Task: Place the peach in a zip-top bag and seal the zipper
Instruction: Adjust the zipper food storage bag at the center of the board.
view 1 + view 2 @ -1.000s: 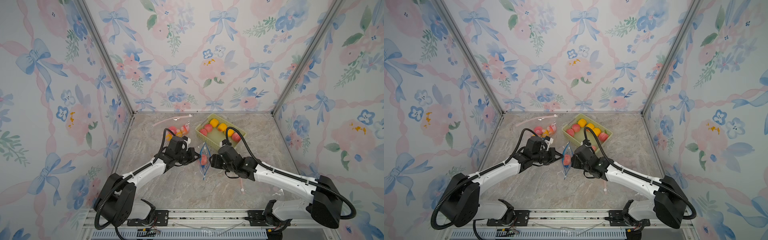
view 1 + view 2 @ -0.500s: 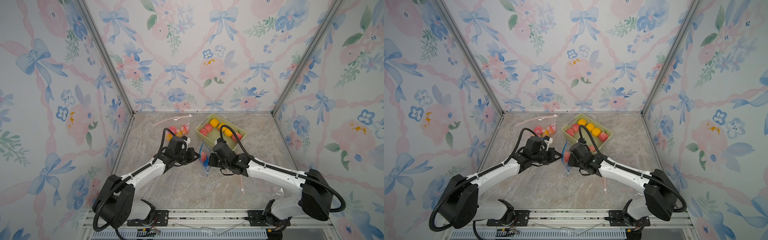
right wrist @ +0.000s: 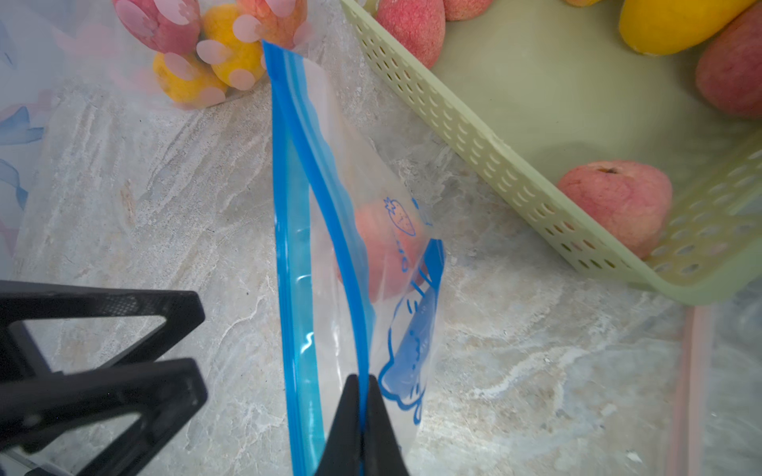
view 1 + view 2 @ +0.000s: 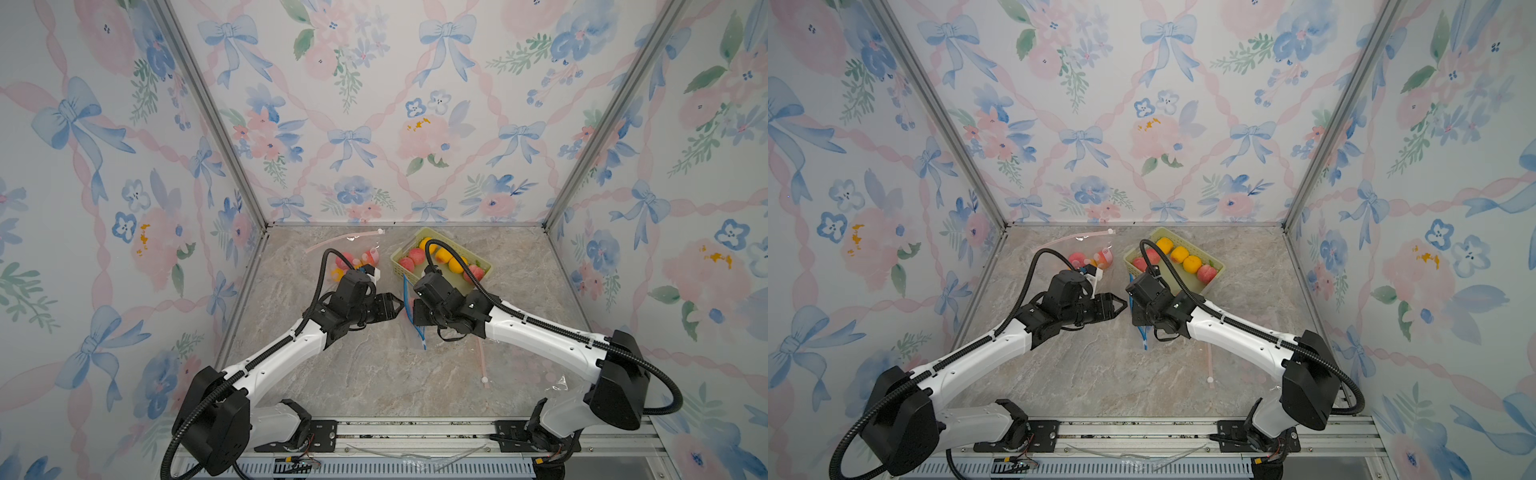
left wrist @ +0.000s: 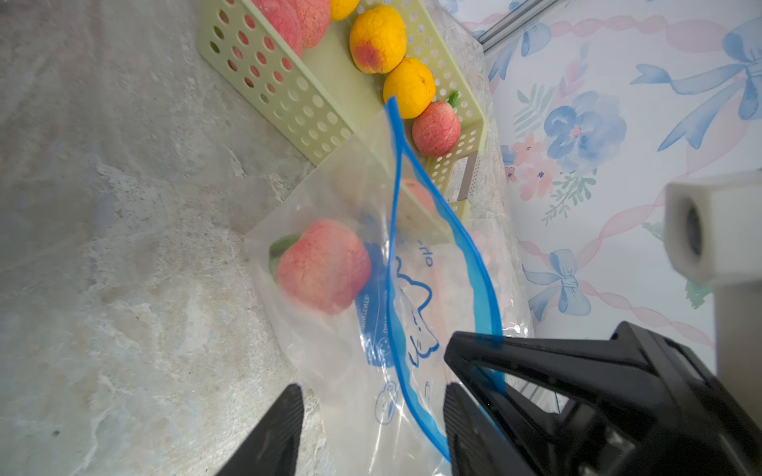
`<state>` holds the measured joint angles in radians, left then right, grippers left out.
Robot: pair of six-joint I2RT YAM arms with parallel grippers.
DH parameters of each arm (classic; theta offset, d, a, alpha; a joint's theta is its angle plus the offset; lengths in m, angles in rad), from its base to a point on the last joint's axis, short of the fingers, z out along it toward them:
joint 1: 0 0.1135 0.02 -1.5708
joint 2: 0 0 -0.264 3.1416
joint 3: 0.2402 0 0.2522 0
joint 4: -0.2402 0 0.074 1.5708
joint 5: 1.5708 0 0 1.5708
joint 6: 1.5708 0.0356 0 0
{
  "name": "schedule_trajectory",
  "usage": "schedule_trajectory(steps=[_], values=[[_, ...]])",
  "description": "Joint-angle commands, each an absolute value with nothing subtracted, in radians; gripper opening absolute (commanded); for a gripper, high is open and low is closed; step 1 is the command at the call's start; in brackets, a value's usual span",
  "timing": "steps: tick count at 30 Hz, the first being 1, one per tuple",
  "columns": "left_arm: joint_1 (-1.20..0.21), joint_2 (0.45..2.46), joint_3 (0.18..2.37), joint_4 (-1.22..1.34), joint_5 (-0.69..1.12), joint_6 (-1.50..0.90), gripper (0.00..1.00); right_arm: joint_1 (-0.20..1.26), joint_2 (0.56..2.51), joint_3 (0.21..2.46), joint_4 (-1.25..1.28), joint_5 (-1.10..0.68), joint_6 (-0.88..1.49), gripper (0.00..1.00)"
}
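Zip-top bag: blue zipper strip is clamped between right fingers, held upright, probably for sealing. Peach: contained inside, just beyond those fingers. Left fingers: parted, beside bag, nothing gripped.

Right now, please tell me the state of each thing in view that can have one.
zip-top bag: unsealed, mouth gaping.
peach: inside the bag.
right gripper: shut on the bag's zipper.
left gripper: open, holding nothing.
basket: upright, holding fruit.
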<state>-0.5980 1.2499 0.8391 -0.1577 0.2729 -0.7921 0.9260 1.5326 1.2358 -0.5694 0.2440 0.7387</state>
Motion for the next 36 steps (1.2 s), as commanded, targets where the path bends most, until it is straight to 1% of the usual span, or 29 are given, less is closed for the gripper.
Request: schedule_trajectory(steps=[1,3,7,11,14,18,21,23,24,27,28,32,36], values=[[-0.622,1.238,0.876,-0.19,0.208,-0.759,0.57,0.943,1.54,1.27,-0.605,0.265,0.711,0.0],[-0.629,1.26,0.884,-0.194,0.207,-0.757,0.57,0.943,1.54,1.264,-0.589,0.253,0.71,0.0],[-0.65,1.32,0.912,-0.193,0.215,-0.759,0.5,0.946,1.54,1.261,-0.577,0.245,0.711,0.0],[-0.667,1.378,0.947,-0.203,0.196,-0.759,0.49,0.952,1.542,1.261,-0.566,0.243,0.712,0.0],[-0.675,1.415,0.965,-0.207,0.174,-0.759,0.51,0.958,1.547,1.266,-0.559,0.238,0.711,0.0],[-0.683,1.45,0.99,-0.21,0.143,-0.754,0.58,0.967,1.557,1.271,-0.555,0.238,0.706,0.0],[-0.689,1.489,1.031,-0.263,0.101,-0.717,0.59,0.975,1.567,1.282,-0.568,0.255,0.701,0.0],[-0.693,1.518,1.065,-0.324,0.051,-0.68,0.57,0.98,1.575,1.299,-0.604,0.291,0.694,0.0],[-0.696,1.531,1.081,-0.358,0.024,-0.658,0.54,0.983,1.58,1.311,-0.634,0.324,0.69,0.0],[-0.698,1.549,1.109,-0.437,-0.041,-0.611,0.39,0.989,1.592,1.348,-0.737,0.439,0.683,0.0],[-0.698,1.548,1.115,-0.458,-0.056,-0.599,0.36,0.988,1.598,1.363,-0.774,0.479,0.679,0.0],[-0.696,1.531,1.126,-0.506,-0.078,-0.572,0.35,0.992,1.63,1.419,-0.898,0.617,0.669,0.0],[-0.693,1.5,1.119,-0.512,-0.021,-0.569,0.35,0.991,1.673,1.457,-0.976,0.703,0.668,0.0]])
